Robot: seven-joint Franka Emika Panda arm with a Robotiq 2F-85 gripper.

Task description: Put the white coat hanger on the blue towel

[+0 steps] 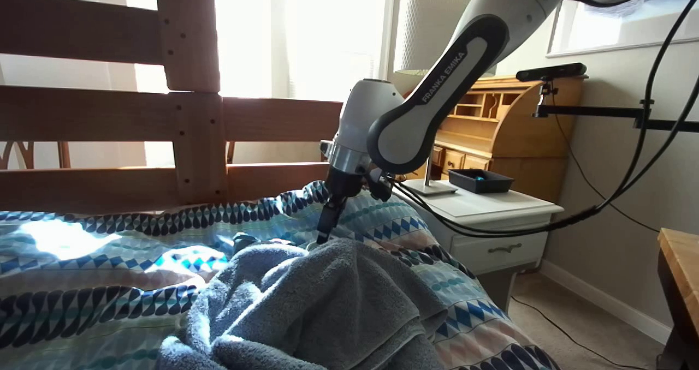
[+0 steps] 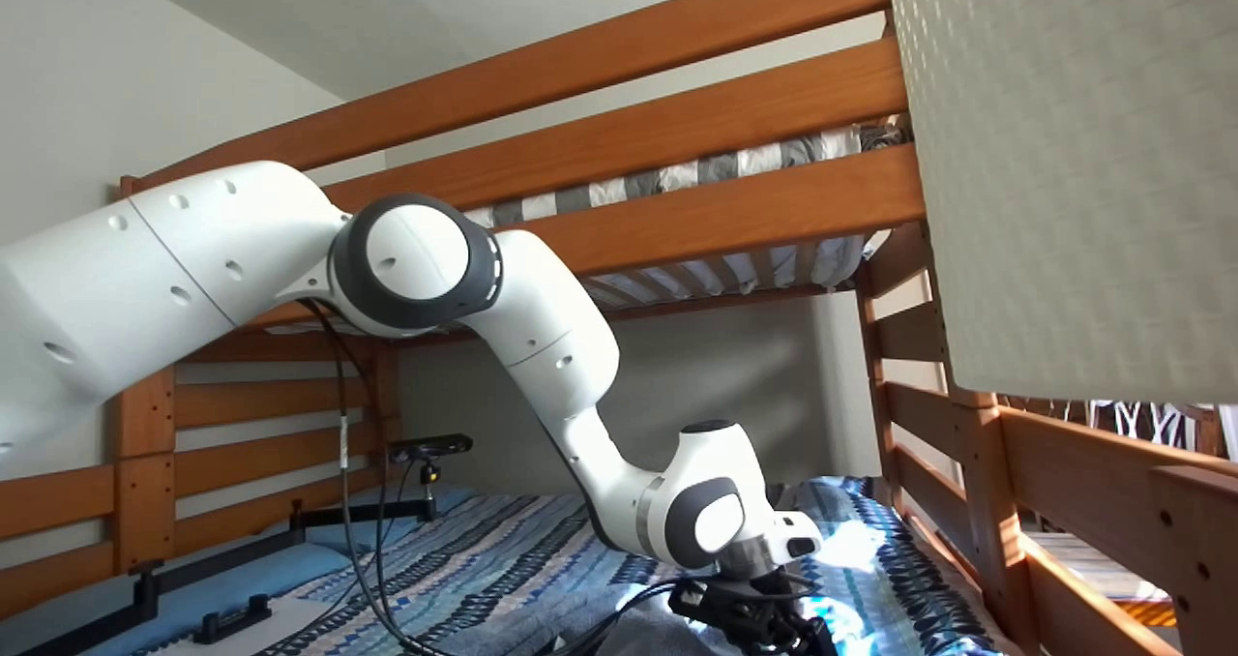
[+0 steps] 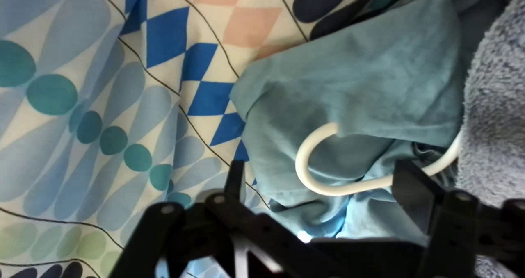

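Observation:
The white coat hanger (image 3: 348,187) shows in the wrist view as a curved hook and part of its neck, lying over teal cloth (image 3: 348,89). The rest of it is hidden under the towel. The grey-blue towel (image 3: 496,105) covers the right edge of the wrist view and lies heaped on the bed in an exterior view (image 1: 355,299). My gripper (image 3: 320,165) is open, with the hook between its fingers. The right finger overlaps the hanger's neck in view; I cannot tell if they touch. In an exterior view the gripper (image 1: 323,240) points down just behind the towel.
A patterned bedspread (image 1: 109,304) lies under the towel. A wooden bed frame (image 1: 196,141) stands behind. A white nightstand (image 1: 502,217) holds a lamp (image 1: 437,31) and a black tray (image 1: 480,181). Black cables (image 1: 519,229) hang from the arm.

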